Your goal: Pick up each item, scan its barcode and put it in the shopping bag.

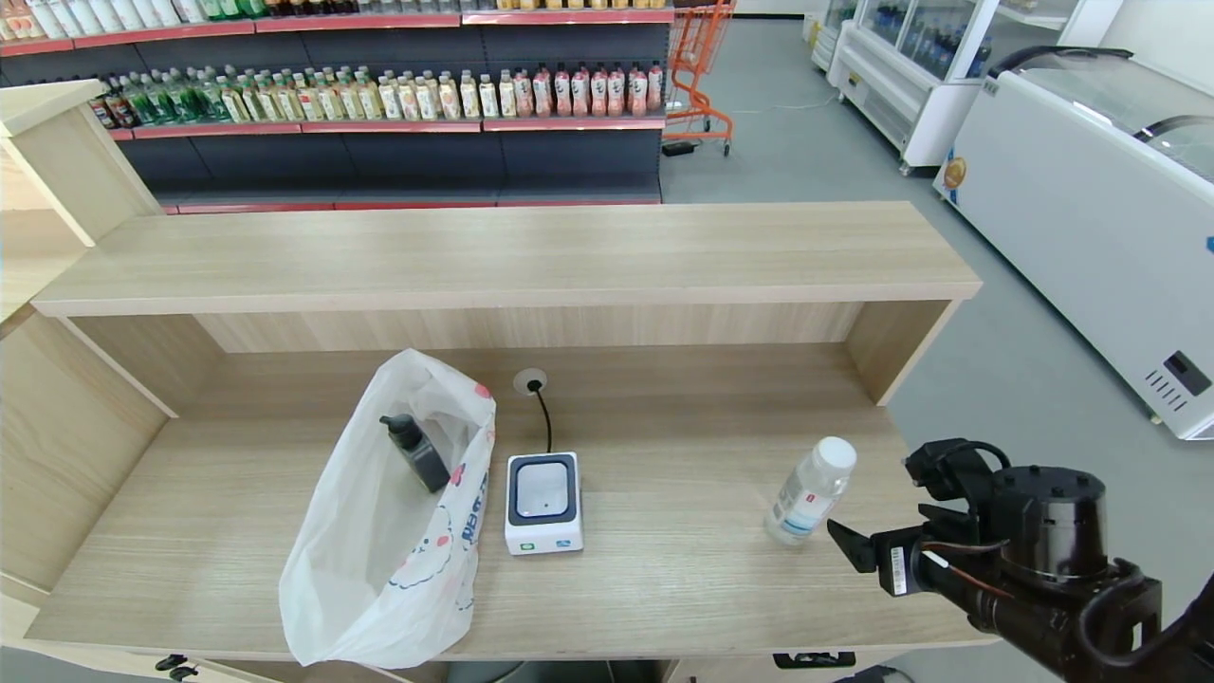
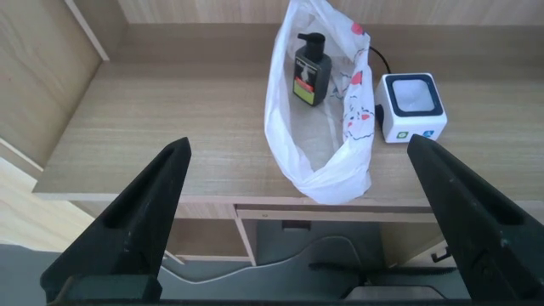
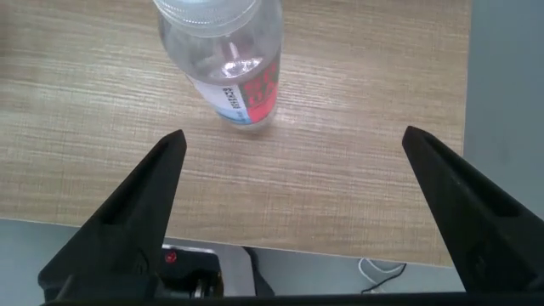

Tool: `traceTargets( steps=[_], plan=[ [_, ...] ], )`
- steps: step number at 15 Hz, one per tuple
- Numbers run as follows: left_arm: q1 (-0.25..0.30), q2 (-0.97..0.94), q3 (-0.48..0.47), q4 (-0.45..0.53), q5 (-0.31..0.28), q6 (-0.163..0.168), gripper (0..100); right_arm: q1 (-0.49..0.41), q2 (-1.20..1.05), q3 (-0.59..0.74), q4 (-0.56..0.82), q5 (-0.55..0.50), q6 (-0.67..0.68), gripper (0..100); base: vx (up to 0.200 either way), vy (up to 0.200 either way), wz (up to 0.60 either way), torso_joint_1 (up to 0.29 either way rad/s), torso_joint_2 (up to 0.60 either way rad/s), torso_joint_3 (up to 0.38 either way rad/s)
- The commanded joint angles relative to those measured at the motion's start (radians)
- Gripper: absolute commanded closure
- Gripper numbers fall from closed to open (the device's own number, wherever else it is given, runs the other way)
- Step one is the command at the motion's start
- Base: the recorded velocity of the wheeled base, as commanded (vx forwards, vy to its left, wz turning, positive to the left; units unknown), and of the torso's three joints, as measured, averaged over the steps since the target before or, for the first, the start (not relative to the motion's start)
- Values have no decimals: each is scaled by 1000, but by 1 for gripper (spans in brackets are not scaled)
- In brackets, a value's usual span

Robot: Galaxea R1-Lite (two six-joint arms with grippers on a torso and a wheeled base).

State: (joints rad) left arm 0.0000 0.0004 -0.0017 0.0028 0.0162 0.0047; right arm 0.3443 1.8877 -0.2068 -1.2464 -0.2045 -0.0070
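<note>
A: The right gripper (image 3: pixel 289 143) is hanging at the counter's (image 1: pixel 664 569) right end, jaws spread wide and gripping nothing.

B: And the bottle (image 1: pixel 809 491), where is it sitting?

A: It's standing on the counter just ahead of those fingers, not between them. It's a clear bottle with a white cap, well to the right of the scanner (image 1: pixel 542 501).

B: What is the left gripper (image 2: pixel 299 144) doing?

A: It's hovering off the counter's near edge, facing the bag (image 1: pixel 379 560). Its jaws are gaping too, and it's carrying nothing.

B: Is the bag holding anything?

A: A dark pump bottle (image 1: pixel 417 453) is lying inside it, leaning against the wall. The bag is lying open, just left of the scanner and nearly brushing it. A cable (image 1: pixel 545 417) is running from the scanner to a hole at the back.
</note>
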Motion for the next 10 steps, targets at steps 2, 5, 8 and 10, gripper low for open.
traceTargets(
  steps=[2,5,8,10],
  plan=[
    [0,0,0,0,1,0,0,1,65,-13,-53,23,-31,0,0,0,0,0,0,0],
    [0,0,0,0,1,1,0,1,111,-17,-102,28,-68,0,0,0,0,0,0,0],
    [0,0,0,0,1,0,0,1,154,-46,-136,45,-70,0,0,0,0,0,0,0],
    [0,0,0,0,1,0,0,4,180,-74,-159,74,-71,0,0,0,0,0,0,0]
  ],
)
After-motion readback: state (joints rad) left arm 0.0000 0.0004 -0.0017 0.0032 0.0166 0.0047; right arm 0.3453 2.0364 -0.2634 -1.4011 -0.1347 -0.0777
